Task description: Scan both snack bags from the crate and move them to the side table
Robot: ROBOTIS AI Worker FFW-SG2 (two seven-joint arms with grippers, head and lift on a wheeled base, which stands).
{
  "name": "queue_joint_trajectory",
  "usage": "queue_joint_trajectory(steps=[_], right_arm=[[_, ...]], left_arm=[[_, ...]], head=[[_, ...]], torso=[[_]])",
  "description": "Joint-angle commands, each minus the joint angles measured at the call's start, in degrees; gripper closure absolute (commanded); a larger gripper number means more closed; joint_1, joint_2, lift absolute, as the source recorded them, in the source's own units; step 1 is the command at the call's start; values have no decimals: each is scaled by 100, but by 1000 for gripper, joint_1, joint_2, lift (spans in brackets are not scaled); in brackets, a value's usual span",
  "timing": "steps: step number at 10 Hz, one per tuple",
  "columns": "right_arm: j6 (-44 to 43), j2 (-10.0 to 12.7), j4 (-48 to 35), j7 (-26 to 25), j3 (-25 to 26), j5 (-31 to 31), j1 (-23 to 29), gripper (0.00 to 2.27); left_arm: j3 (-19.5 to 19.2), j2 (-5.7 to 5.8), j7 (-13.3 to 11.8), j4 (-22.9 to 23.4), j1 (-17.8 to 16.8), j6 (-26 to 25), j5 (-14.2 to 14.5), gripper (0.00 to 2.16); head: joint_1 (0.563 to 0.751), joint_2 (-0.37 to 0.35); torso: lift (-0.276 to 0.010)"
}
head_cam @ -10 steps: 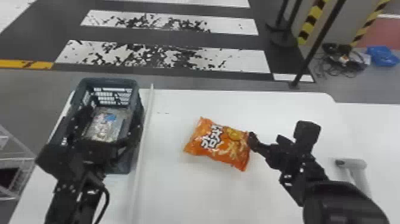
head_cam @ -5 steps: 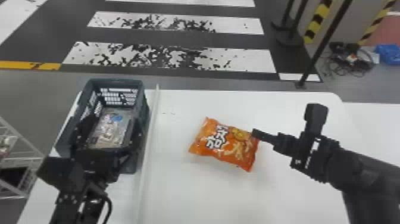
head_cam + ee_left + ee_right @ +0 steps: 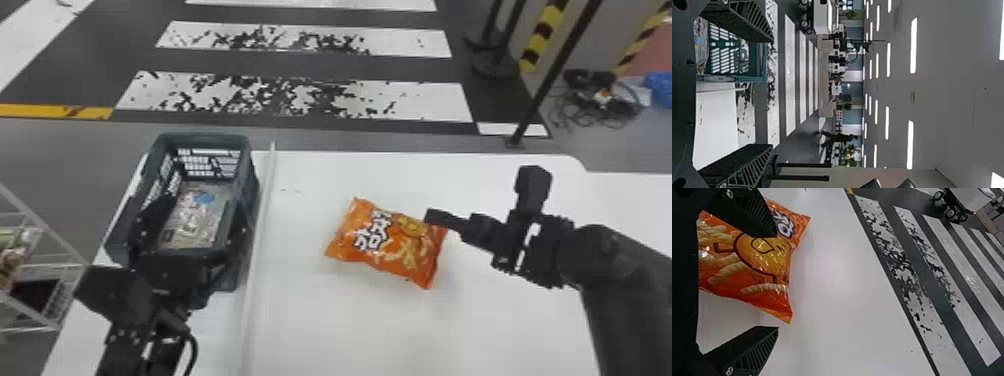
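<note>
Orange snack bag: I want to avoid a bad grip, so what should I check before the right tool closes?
1. Orange snack bag on the white table, printed face up: ok.
2. Right tool open: ok.
3. Bag clear of both fingers' outlines: not ok; one finger overlaps it in the right wrist view.
4. Left tool away from the bag, at the crate: ok.
5. Bag already scanned: cannot tell.
</note>
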State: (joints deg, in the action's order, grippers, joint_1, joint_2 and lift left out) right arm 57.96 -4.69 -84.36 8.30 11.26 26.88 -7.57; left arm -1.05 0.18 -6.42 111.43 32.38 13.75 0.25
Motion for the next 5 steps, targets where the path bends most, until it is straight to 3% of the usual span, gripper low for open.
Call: queue_joint_trajectory(steps=[1, 5], right_arm=[[1, -15, 263, 32, 26, 1, -149, 83], [-193, -138, 799, 102, 70, 10, -289, 87]], left_arm=[[0, 8, 0, 1, 14, 0, 1, 33], [9, 17, 0, 1, 14, 0, -8, 33]], head=[[695, -6], [695, -16]], torso=[[-29], [-29]])
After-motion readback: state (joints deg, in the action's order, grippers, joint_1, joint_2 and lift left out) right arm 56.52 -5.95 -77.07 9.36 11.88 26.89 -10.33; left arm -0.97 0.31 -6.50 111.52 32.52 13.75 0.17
